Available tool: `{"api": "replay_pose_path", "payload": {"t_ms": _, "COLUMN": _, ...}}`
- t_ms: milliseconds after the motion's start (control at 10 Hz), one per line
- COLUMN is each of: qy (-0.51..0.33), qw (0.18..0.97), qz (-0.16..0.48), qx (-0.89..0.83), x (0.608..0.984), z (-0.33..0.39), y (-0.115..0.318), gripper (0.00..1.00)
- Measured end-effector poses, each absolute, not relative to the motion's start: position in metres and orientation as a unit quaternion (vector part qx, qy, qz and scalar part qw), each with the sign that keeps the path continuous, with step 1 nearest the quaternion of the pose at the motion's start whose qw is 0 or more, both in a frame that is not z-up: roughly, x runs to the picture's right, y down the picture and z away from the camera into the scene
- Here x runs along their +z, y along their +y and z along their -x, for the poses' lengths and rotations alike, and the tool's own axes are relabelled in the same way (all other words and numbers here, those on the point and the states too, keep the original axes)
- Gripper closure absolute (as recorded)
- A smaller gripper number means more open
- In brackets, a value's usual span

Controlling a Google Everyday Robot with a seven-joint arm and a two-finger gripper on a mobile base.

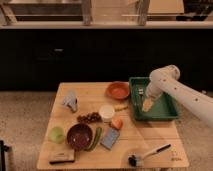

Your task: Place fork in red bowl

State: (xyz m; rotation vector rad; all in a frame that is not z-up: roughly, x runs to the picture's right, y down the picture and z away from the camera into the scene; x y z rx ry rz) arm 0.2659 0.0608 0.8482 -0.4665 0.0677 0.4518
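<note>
The red bowl (118, 90) sits on the wooden table (150, 137), just left of a green tray (167, 111). A slim pale grey shape in the tray's left part looks like the fork (140, 93). My white arm reaches in from the right and bends down into the tray. My gripper (147, 105) is low over the tray's left half, just below and right of the fork. I cannot make out whether it touches the fork.
A white cup (106, 112), dark grapes (89, 118), an orange item (117, 123), a blue sponge (110, 138), a maroon bowl (80, 135), a green apple (56, 134) and a grey bag (70, 101) lie left of the tray. A black-handled dish brush (149, 153) lies at the front right.
</note>
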Motion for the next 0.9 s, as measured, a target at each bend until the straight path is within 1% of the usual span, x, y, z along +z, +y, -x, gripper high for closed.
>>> {"api": "replay_pose_path", "payload": {"t_ms": 300, "qy": 0.039, "qw": 0.943, "qz": 0.225, "qx": 0.244, "x": 0.868, "z": -0.273, "y": 0.062, "gripper": 0.2}}
{"api": "replay_pose_path", "payload": {"t_ms": 900, "qy": 0.053, "qw": 0.933, "qz": 0.22, "qx": 0.278, "x": 0.9, "z": -0.264, "y": 0.065, "gripper": 0.2}}
